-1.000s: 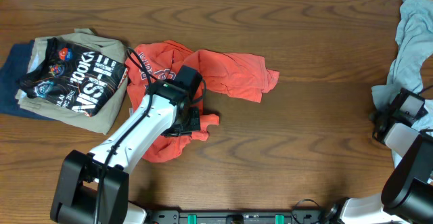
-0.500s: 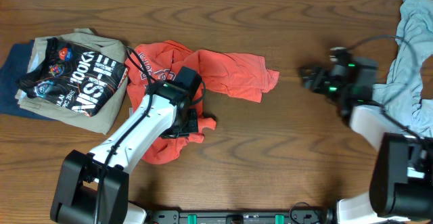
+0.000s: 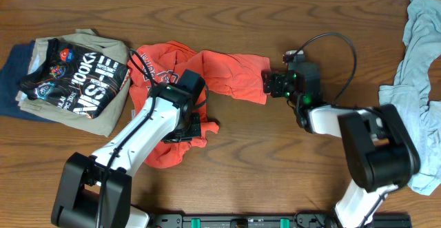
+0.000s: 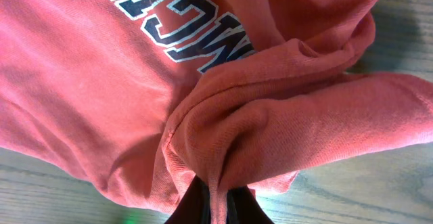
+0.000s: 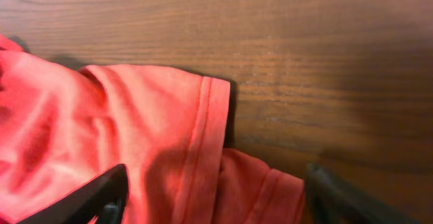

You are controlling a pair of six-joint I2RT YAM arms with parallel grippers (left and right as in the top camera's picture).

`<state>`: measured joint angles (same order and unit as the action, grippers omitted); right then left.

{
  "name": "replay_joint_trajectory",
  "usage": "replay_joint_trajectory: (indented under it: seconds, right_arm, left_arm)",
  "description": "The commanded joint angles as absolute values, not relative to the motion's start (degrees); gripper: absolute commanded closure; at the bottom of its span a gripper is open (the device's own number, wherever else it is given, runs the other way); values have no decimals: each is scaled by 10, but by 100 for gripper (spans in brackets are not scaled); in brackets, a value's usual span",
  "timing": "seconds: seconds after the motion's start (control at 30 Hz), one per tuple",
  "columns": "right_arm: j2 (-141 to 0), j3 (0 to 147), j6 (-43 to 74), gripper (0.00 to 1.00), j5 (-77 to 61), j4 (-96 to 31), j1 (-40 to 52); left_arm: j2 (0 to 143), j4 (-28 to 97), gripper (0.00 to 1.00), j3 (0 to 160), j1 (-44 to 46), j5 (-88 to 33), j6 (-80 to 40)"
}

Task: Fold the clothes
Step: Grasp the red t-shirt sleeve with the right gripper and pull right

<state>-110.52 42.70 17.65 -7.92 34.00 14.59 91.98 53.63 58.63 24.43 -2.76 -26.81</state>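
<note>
Crumpled red-orange short-sleeved cotton T-shirt (image 3: 231, 76) with navy-and-white lettering, lying left of centre on the brown wooden bench (image 3: 310, 21), just beside a stack of folded garments (image 3: 65, 76). Left gripper (image 4: 215, 207): jaws together, pinching a bunched fold at the shirt's near edge. Right gripper (image 3: 272, 85): jaws apart at the shirt's right end, one finger over the hemmed sleeve, the other over bare wood.
</note>
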Motion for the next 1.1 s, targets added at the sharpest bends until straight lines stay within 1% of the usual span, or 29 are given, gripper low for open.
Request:
replay_joint_trajectory:
  seconds: [0.0,0.13,0.23,0.27,0.47,0.53,0.6,0.7,0.73,0.77,0.87,0.97,1.07]
  right_arm:
    - [-1141,436,201,26,-69,363,162]
    - [-1160,448,206,41,-81,365,165]
    - [-1160,449,206,43,-80,366,165]
    - [-1160,450,206,43,-80,367,165]
    - [-1160,452,205,26,-82,385,166]
    - [-1160,453,205,23,-82,384,166]
    - [-1160,453,196,23,-77,388,166]
    - [-1159,461,159,27,-54,413,166]
    - [-1159,467,147,27,-53,417,166]
    - [-1159,482,132,25,-55,413,166]
    - [-1159,531,101,16,-81,351,166]
    - [-1160,578,83,15,-78,249,168]
    - [-1164,595,82,16,-54,205,172]
  left_arm:
    - [916,538,93,582,242,-19,-269]
    - [916,537,93,582,242,-19,-269]
    - [916,537,94,582,242,-19,-269]
    - [916,537,94,582,242,-19,-269]
    - [916,536,94,582,242,-19,-269]
    - [916,535,94,582,242,-19,-269]
    - [916,535,94,582,242,-19,-269]
    - [916,535,94,582,242,-19,-269]
    - [916,535,94,582,242,-19,-269]
    - [916,535,94,582,242,-19,-269]
    - [916,535,94,582,242,-19,-269]
    - [916,535,94,582,242,-19,-269]
    - [916,533,94,582,242,-19,-269]
